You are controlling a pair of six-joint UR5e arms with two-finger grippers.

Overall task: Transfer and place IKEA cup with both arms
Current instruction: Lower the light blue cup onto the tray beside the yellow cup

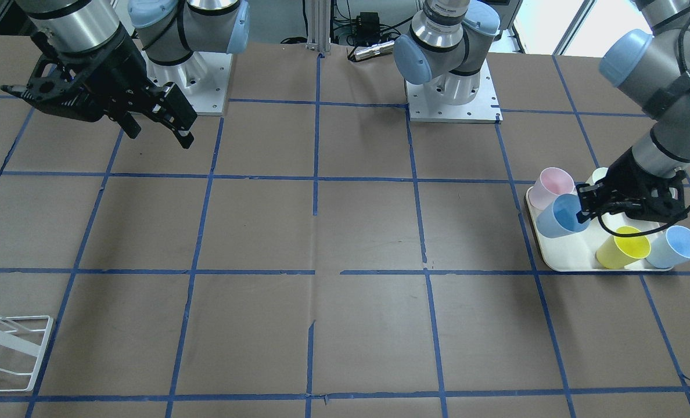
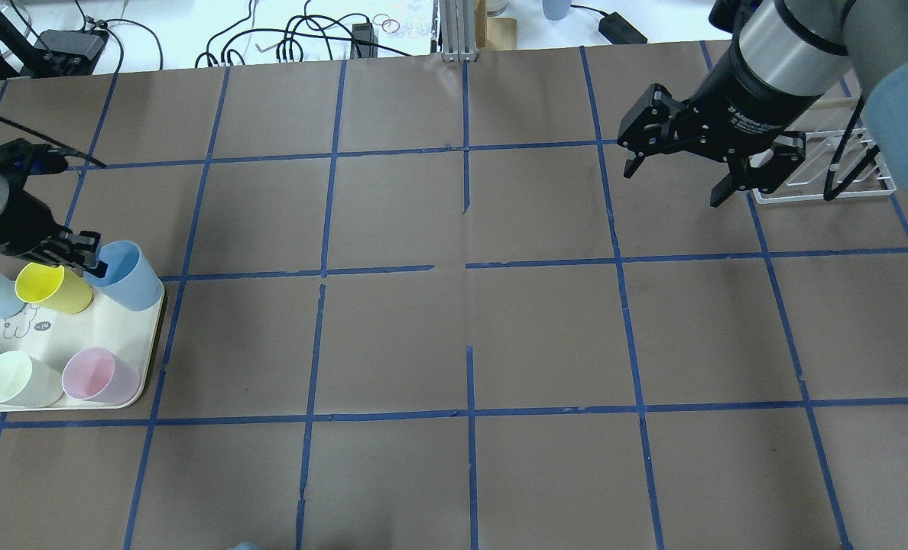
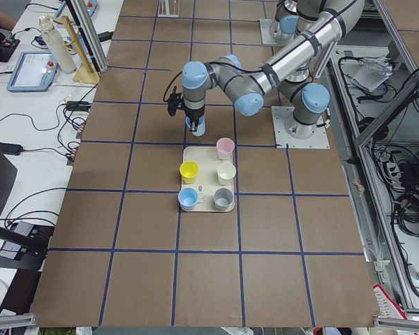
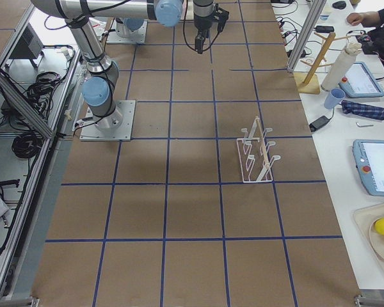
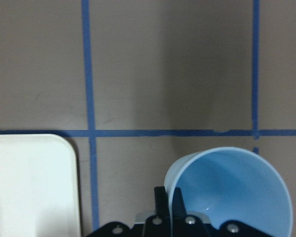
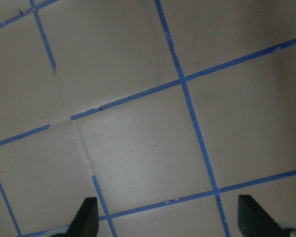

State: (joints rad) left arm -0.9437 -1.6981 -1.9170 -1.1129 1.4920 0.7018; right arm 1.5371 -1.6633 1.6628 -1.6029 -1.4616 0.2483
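Overhead: left hand point(image 2: 96, 265) pinches IKEA cup point(image 2: 130, 279)

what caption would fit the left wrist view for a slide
Left hand pinching the rim of the light blue IKEA cup beside the white tray, over the blue-taped table.

Bright, even overhead light; faint soft shadows on table point(image 2: 546, 336). Pale glare patch in right wrist view. IKEA cup point(image 5: 232, 192) slightly soft.
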